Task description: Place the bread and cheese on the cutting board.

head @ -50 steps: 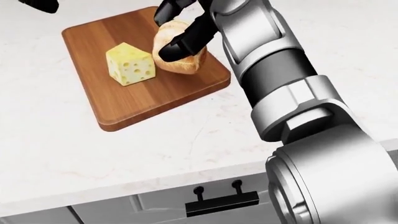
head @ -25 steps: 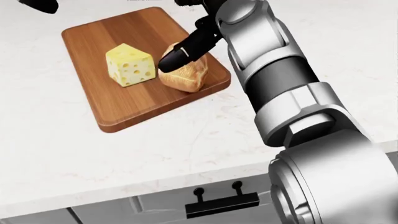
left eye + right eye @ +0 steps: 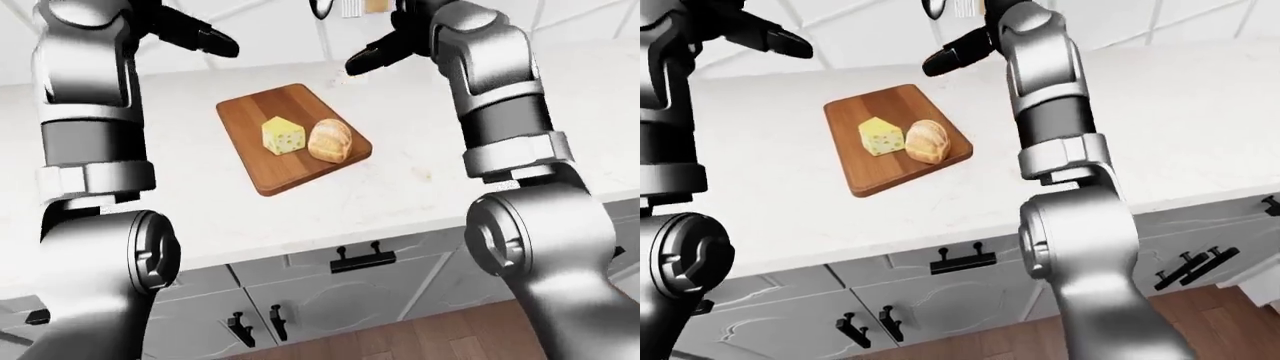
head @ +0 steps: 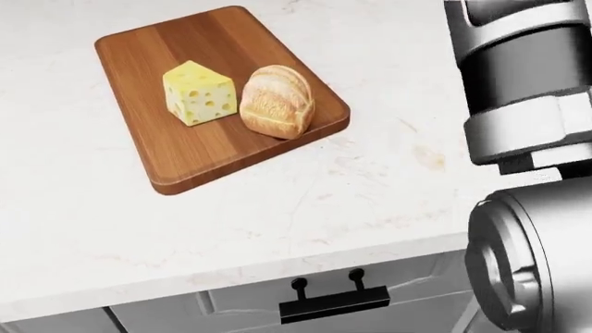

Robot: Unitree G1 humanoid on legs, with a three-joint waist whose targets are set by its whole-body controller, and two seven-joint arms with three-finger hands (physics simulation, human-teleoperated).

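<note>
One bread (image 4: 277, 101), one cheese (image 4: 197, 93), one cutting board (image 4: 139, 62)

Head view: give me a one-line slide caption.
Cheese and bread sit side by side on the cutting board, both hands clear.

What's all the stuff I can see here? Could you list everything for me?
cutting board: one, brown wood, on the counter
cheese: one, yellow with holes, on the board
bread: one, tan loaf, on the board at the cheese's right
counter: one, white marble
cabinets: white, black handles, below the counter
floor: brown wood
left hand: black, raised, empty
right hand: black, raised, empty
</note>
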